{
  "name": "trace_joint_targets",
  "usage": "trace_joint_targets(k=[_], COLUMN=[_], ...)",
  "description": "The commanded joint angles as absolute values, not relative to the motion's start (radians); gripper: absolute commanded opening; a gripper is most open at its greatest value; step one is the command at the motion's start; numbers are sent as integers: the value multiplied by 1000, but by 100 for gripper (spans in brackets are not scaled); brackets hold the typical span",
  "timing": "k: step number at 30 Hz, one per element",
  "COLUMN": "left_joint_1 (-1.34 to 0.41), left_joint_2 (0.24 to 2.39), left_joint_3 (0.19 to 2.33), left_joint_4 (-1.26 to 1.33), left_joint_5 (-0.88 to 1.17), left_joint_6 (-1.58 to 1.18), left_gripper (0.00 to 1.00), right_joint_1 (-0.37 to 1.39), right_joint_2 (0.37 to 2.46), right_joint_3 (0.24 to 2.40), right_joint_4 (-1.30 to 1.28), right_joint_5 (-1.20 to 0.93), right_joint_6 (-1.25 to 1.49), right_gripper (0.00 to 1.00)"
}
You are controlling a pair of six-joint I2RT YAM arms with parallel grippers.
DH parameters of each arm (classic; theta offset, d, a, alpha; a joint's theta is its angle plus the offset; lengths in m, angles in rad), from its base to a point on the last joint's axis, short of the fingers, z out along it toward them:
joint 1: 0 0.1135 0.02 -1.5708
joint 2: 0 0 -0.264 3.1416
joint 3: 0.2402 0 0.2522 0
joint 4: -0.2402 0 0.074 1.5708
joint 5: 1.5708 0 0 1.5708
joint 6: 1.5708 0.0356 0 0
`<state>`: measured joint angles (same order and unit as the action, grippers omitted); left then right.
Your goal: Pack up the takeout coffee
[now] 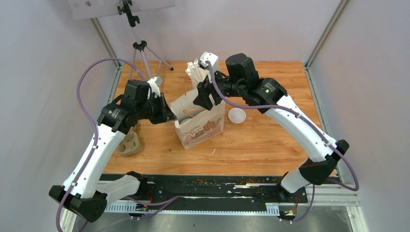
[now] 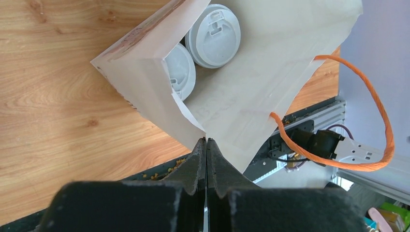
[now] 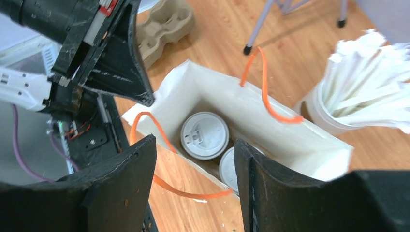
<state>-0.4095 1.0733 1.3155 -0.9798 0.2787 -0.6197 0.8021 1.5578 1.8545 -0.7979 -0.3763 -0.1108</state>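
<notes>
Two coffee cups stand side by side inside an open paper bag (image 1: 203, 126), showing only their round white lids (image 2: 212, 36) (image 2: 180, 71). The right wrist view looks down on the same lids (image 3: 204, 136) (image 3: 227, 170); the second is partly behind a finger. My left gripper (image 2: 206, 140) is shut on the bag's left rim at a corner fold, and shows in the overhead view (image 1: 171, 116). My right gripper (image 3: 193, 145) hovers open above the bag's mouth (image 1: 203, 99) with nothing between its fingers. The orange handles (image 3: 263, 92) hang loose.
A white cup of paper-wrapped sticks (image 1: 197, 72) stands just behind the bag. A loose white lid (image 1: 237, 116) lies to the bag's right. The beige pulp carrier (image 1: 129, 144) sits at the left edge under my left arm. A tripod (image 1: 141, 48) stands at the back left.
</notes>
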Motion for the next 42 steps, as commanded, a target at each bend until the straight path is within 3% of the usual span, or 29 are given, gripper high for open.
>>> trace_joint_targets(k=[1,5,7,16,18,20,27,36,42], left_joint_1=[-403,-403,-403,-404,-403,-403,-403,-404,-403], left_joint_2=[1048,1032,1024,1012,1008,998,964,916,908], left_joint_3=[1361,1350,1348,1443,1465,1480,1499,1456,1452], left_joint_4=[-1034,-1058,-1065,-1088,-1085,-1077,-1066,-1053,-1053], left_joint_5=[263,256,249,209,198,182,143,123,103], left_joint_6=[-594,-588,-588,-527,-513,-503,-480,-493,-479], left_gripper=[0,0,7,59,74,98,100,100,100], right_joint_1=[787,769,759,654,619,589,507,462,459], right_joint_2=[1486,1484,1512,1627,1659,1692,1799,1930,1972], right_joint_3=[1823,1799,1813,1851,1860,1870,1901,2003,2028], right_joint_4=[-645,-552,-530,-399,-400,-409,-407,-438,-452], right_joint_5=[-223,-140,-84,-12,-10,-10,-70,-172,-192], right_joint_6=[-49,-64,-77,-73,-58,-52,-41,-97,-107], right_gripper=[60,62,62,60,60,59,55,43,42])
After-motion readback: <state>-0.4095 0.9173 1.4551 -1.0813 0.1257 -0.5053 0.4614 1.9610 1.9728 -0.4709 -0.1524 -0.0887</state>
